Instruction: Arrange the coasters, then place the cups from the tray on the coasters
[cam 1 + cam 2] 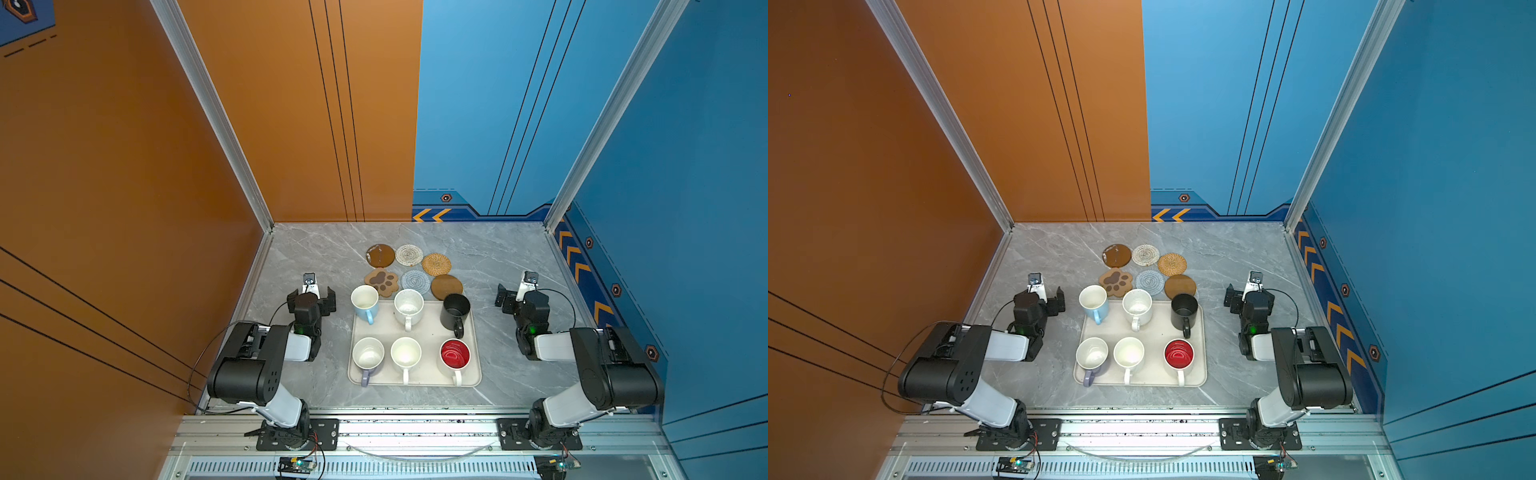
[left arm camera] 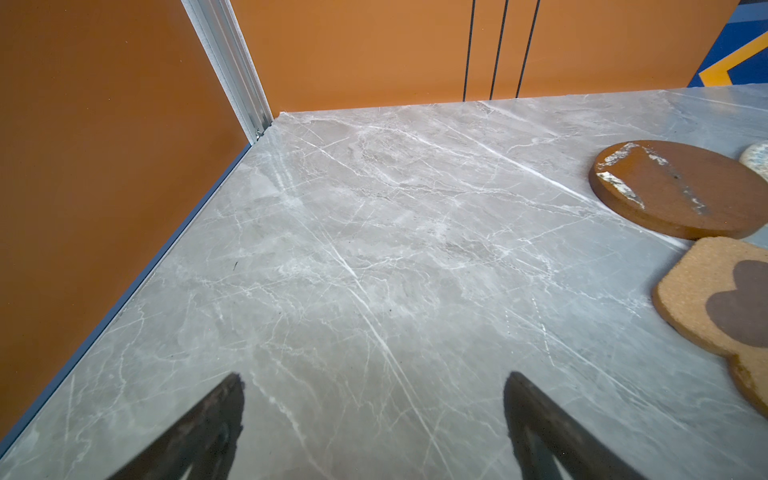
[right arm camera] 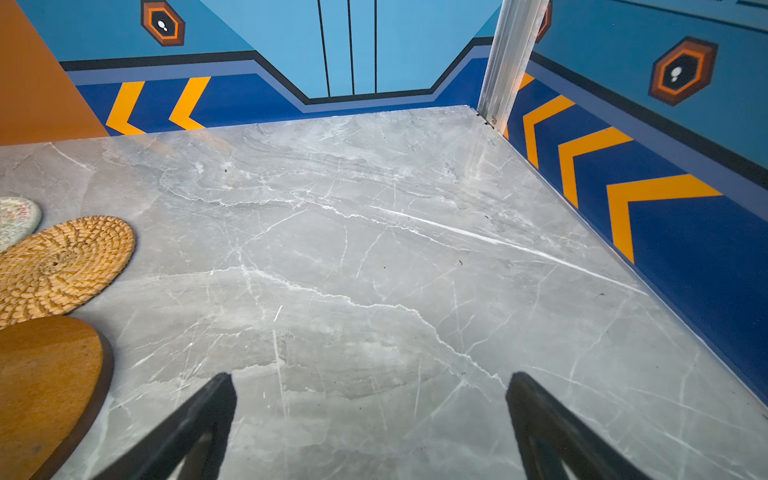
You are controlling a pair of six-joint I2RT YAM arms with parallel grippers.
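L gripper (image 2: 374, 378): jaws spread wide, nothing btwn them, only bare marble tabletop (image 2: 374, 249) below. The closest coaster is the paw coaster (image 2: 715, 307), inboard and a bit ahead of the jaws, not touching them. Just beside it and farther out is the scuffed brown disc (image 2: 681, 187), then a sliver of the white woven coaster (image 2: 758, 160).

R gripper (image 3: 371, 376): jaws spread too, empty, over bare marble. Inboard of it, the plain brown disc (image 3: 45, 382) is closest, the rattan coaster (image 3: 62, 262) is next, and the white woven one is farthest. The grey-blue coaster (image 1: 415, 282) sits btwn the paw and the plain disc.

The tray (image 1: 430, 332) lies btwn the arms, back from the jaw tips toward the bases, w/ six cups upright. Near row: lilac mug (image 1: 368, 355), near white mug (image 1: 406, 353), red-inside mug (image 1: 455, 355). Far row: light blue mug (image 1: 365, 300), far white mug (image 1: 408, 305), black mug (image 1: 456, 309).

In both top views the light blue mug's rim hides the paw's near edge and the black mug hides part of the plain disc. I can't tell if the light blue mug's base is fully on the tray.
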